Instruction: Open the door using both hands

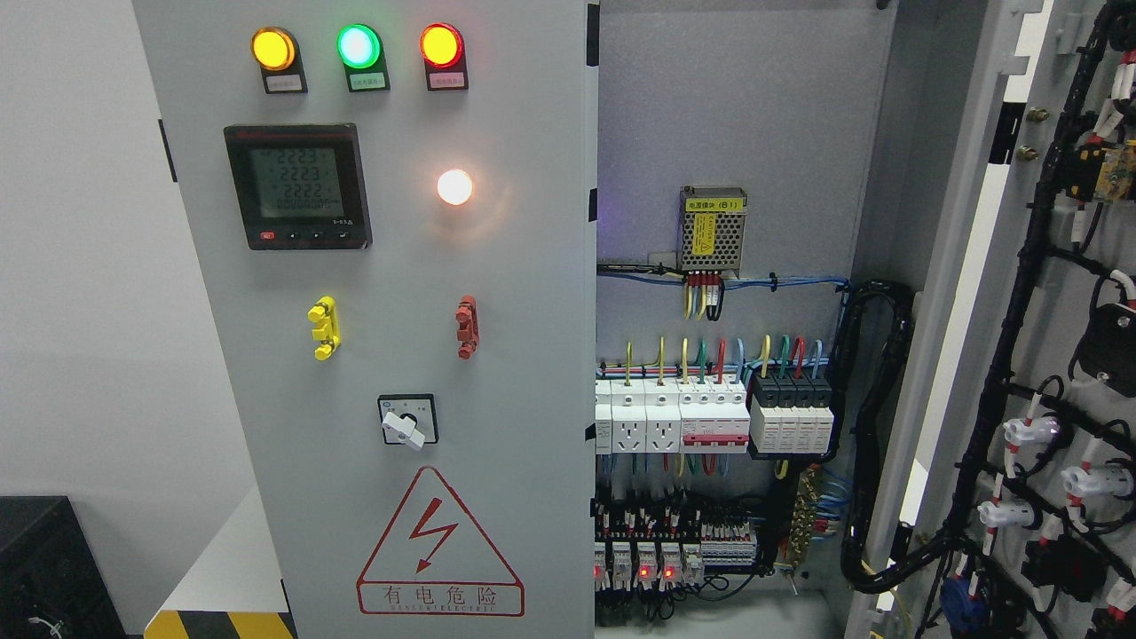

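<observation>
Neither hand shows in the head view, so their fingers cannot be judged. Left door (373,355) of the electrical cabinet is shut, grey, facing the camera; its bottom is cut off by the frame edge. Right door (1047,355) stands swung wide open to the right of the left door, inner face showing, cut off at the right edge. On the left door: yellow lamp (272,48), green lamp (358,46), red lamp (441,44) in a row at top, label print too small to read. Below them a digital meter (297,185), a lit white lamp (454,186), a rotary switch (407,421) and a warning triangle (439,546). Between the doors, the cabinet interior (728,133) shows breakers (710,417) and wiring; lower parts are dim.
</observation>
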You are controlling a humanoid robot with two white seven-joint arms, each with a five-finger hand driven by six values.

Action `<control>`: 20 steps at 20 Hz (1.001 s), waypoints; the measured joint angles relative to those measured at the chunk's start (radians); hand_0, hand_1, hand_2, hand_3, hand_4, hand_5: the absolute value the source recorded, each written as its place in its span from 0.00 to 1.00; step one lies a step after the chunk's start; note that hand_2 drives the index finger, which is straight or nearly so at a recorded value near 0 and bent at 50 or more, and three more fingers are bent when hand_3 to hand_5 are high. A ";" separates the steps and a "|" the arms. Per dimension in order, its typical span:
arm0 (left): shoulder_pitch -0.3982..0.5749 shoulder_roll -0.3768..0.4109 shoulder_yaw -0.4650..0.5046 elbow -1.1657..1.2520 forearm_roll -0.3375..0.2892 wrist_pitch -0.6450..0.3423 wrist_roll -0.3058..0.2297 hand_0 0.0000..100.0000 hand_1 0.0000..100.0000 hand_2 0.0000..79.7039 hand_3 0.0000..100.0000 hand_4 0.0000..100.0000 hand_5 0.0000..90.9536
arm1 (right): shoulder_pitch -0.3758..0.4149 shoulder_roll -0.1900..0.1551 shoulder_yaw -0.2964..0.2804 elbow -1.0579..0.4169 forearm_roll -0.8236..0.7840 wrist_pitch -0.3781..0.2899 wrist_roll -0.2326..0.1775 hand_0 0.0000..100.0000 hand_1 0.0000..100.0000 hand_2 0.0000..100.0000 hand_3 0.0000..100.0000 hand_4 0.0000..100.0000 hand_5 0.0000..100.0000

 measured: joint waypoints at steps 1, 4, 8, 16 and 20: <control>0.039 0.001 0.002 0.056 -0.021 -0.036 -0.003 0.12 0.56 0.00 0.00 0.00 0.00 | 0.000 0.000 0.000 0.000 0.000 0.000 0.000 0.07 0.14 0.00 0.00 0.00 0.00; 0.118 -0.028 0.011 0.258 -0.060 -0.136 -0.007 0.12 0.56 0.00 0.00 0.00 0.00 | 0.000 0.000 0.000 0.000 0.000 0.000 0.000 0.07 0.13 0.00 0.00 0.00 0.00; 0.189 -0.098 0.055 0.553 -0.088 -0.210 -0.008 0.12 0.56 0.00 0.00 0.00 0.00 | 0.000 0.000 0.000 0.000 0.000 0.000 0.000 0.07 0.13 0.00 0.00 0.00 0.00; 0.330 -0.242 0.274 0.995 -0.111 -0.230 0.037 0.12 0.56 0.00 0.00 0.00 0.00 | 0.000 0.000 0.000 0.000 0.001 0.000 0.000 0.07 0.14 0.00 0.00 0.00 0.00; 0.387 -0.316 0.442 1.149 -0.173 -0.233 0.071 0.12 0.56 0.00 0.00 0.00 0.00 | -0.001 0.000 0.000 -0.003 0.000 0.000 0.000 0.07 0.14 0.00 0.00 0.00 0.00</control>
